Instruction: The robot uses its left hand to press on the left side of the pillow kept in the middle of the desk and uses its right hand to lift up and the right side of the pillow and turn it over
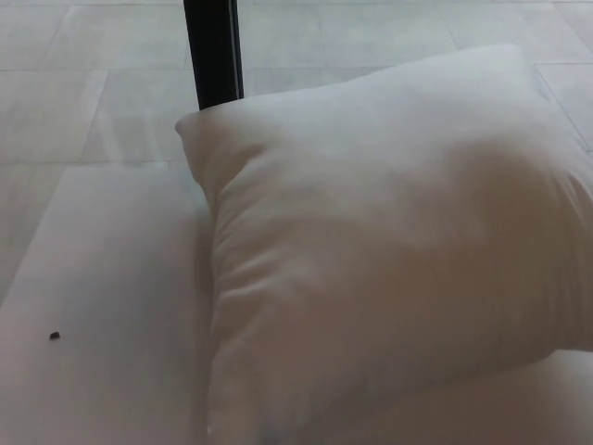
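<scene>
Although the task calls for both hands, neither the left nor the right hand shows anywhere in the head view, so nothing can be said of how their fingers stand, and nothing is seen pressing or gripping the pillow.

At the far left, the white desk (pixel 102 278) lies bare apart from a small dark speck (pixel 55 336) near its left edge. The desk's far edge runs across at about a third of the way down the view, and its left edge slants off toward the lower left corner. This bare stretch to the left of the pillow is the widest open room on the surface.

Moving right, the white pillow (pixel 389 250) fills the middle and right of the view. It rests on the desk, puffed up and softly creased along its left side, with one corner pointing up and left just below a black post (pixel 213 51). Its far corner overhangs or rises past the desk's far edge, and its right side runs out of the picture. A thin strip of desk shows under its lower right edge.

Beyond the desk lies a pale tiled floor (pixel 93 83), on which the black post stands upright.
</scene>
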Robot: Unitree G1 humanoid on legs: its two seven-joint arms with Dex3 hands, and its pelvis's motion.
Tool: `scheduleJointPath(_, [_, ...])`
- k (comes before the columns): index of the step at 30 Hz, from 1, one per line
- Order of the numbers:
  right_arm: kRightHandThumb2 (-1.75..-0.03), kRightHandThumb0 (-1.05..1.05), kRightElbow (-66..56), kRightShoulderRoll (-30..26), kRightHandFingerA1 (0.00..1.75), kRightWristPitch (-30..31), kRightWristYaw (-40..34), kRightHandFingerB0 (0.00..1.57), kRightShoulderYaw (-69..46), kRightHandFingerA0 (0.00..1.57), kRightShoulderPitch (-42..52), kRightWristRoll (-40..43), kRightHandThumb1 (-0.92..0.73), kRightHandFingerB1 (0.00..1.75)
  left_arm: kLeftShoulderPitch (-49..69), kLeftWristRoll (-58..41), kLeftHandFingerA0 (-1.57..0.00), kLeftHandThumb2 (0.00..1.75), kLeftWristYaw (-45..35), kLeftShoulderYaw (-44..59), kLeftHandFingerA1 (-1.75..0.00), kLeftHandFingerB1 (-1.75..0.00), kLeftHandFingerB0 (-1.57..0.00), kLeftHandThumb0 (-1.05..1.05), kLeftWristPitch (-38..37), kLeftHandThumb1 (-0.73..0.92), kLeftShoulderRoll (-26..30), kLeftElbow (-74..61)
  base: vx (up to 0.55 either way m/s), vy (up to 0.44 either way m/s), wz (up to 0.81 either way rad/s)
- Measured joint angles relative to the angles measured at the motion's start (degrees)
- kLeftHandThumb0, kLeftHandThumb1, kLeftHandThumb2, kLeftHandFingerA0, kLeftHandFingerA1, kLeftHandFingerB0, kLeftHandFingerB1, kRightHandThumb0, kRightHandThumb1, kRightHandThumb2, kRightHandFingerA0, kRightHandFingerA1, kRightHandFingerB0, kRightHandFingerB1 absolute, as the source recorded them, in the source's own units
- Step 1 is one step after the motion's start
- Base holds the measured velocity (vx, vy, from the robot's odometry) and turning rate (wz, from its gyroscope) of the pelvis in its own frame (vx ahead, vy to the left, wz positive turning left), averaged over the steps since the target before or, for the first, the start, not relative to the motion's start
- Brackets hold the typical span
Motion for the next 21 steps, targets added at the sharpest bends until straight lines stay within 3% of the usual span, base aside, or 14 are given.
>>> scheduleJointPath(1, [-0.77,-1.05,-1.4,0.1,0.45,0.5,0.1,0.07,1.4,0.36,-1.0,0.0,-0.92,0.24,-0.9,-0.1,-0.06,0.83,0.3,-1.1,-0.42,-0.21,-0.02,-0.91,0.7,0.90,-0.6,-1.4,0.00,0.000,0.00])
scheduleJointPath(2, [-1.21,-1.00,-2.7,0.3,0.52,1.1,0.4,0.11,2.7,0.29,-1.9,-0.1,-0.73,0.15,-1.8,-0.2,-0.10,0.88,0.6,-2.2,-0.48,-0.19,-0.02,-0.92,1.4,0.92,-1.4,-2.7,0.00,0.000,0.00])
scheduleJointPath(3, [-0.78,-1.05,-3.7,0.4,0.42,1.6,0.5,0.07,4.0,0.36,-2.7,-0.1,-0.92,0.26,-2.5,-0.3,-0.13,1.21,0.8,-3.2,-0.54,-0.21,-0.03,-0.92,2.0,0.82,-2.0,-3.7,0.00,0.000,0.00])
scheduleJointPath(4, [-0.79,-1.05,-5.4,0.5,0.42,2.5,0.9,0.10,6.2,0.34,-3.8,-0.3,-0.92,0.25,-3.5,-0.4,-0.11,1.20,1.2,-4.8,-0.54,-0.22,-0.06,-0.88,2.9,0.80,-3.1,-5.0,0.00,0.000,0.00])
scheduleJointPath(5, [-1.21,-1.02,-6.3,0.6,0.51,3.1,1.0,0.13,7.5,0.29,-4.4,-0.3,-0.73,0.30,-4.1,-0.4,-0.14,1.19,1.4,-5.8,-0.54,-0.24,-0.05,-0.86,3.4,0.80,-3.9,-5.7,0.00,0.000,0.00])
scheduleJointPath(8, [-0.79,-1.05,-9.3,1.6,0.41,5.3,1.9,0.12,12.8,0.36,-6.8,-0.9,-0.92,0.26,-5.3,-0.4,-0.16,1.21,2.2,-10.0,-0.56,-0.21,-0.06,-0.89,5.5,0.82,-7.0,-7.8,0.00,0.000,0.00])
scheduleJointPath(9, [-1.24,-1.05,-10.0,2.0,0.51,6.0,2.2,0.07,14.6,0.32,-7.4,-1.1,-0.76,0.27,-5.6,-0.4,-0.09,1.21,2.5,-11.5,-0.54,-0.21,-0.10,-0.89,6.2,0.81,-8.1,-8.3,0.00,0.000,0.00])
scheduleJointPath(11, [-1.24,-1.05,-10.6,2.6,0.50,7.3,2.9,0.09,18.1,0.30,-8.6,-1.5,-0.80,0.29,-6.0,-0.3,-0.17,1.19,3.1,-14.3,-0.57,-0.30,-0.06,-0.87,7.7,0.77,-10.1,-9.3,0.00,0.000,0.00])
scheduleJointPath(12, [-0.81,-1.05,-10.7,2.9,0.44,8.0,3.2,0.12,19.9,0.34,-9.1,-1.8,-0.92,0.26,-6.1,-0.2,-0.07,1.09,3.5,-15.7,-0.53,-0.49,0.00,-0.37,8.3,0.44,-11.2,-9.7,0.00,0.000,0.00])
scheduleJointPath(13, [-1.25,-1.04,-10.7,3.4,0.53,8.8,3.7,0.07,22.1,0.31,-9.7,-2.1,-0.80,0.29,-6.2,-0.1,-0.06,1.09,3.9,-17.4,-0.52,-0.49,0.00,-0.37,9.1,0.44,-12.4,-10.0,0.00,0.000,0.00])
scheduleJointPath(14, [-0.79,-1.05,-10.6,4.0,0.43,9.6,4.0,0.15,24.1,0.35,-10.2,-2.4,-0.92,0.26,-6.2,0.0,-0.15,1.10,4.5,-19.1,-0.53,-0.37,-0.06,-0.89,9.9,0.76,-13.7,-10.2,0.00,0.000,0.00])
scheduleJointPath(15, [-0.80,-1.05,-10.6,4.3,0.44,10.2,4.2,0.15,25.3,0.34,-10.5,-2.7,-0.92,0.26,-6.2,0.1,-0.14,1.11,4.9,-20.4,-0.53,-0.35,-0.05,-0.88,10.5,0.78,-14.5,-10.3,0.00,0.000,0.00])
scheduleJointPath(16, [-1.22,-1.00,-10.5,4.7,0.53,10.9,4.4,0.12,26.6,0.30,-10.9,-3.0,-0.75,0.35,-6.2,0.3,-0.17,1.12,5.3,-21.7,-0.54,-0.36,-0.06,-0.87,11.2,0.79,-15.3,-10.4,0.00,0.000,0.00])
scheduleJointPath(21, [-1.22,-1.05,-9.7,8.8,0.57,14.7,4.5,0.17,31.1,0.38,-12.2,-4.3,-0.81,0.42,-6.0,2.5,-0.16,1.15,8.0,-29.8,-0.56,-0.34,-0.05,-0.87,15.0,0.76,-18.7,-10.0,0.00,0.000,0.00])
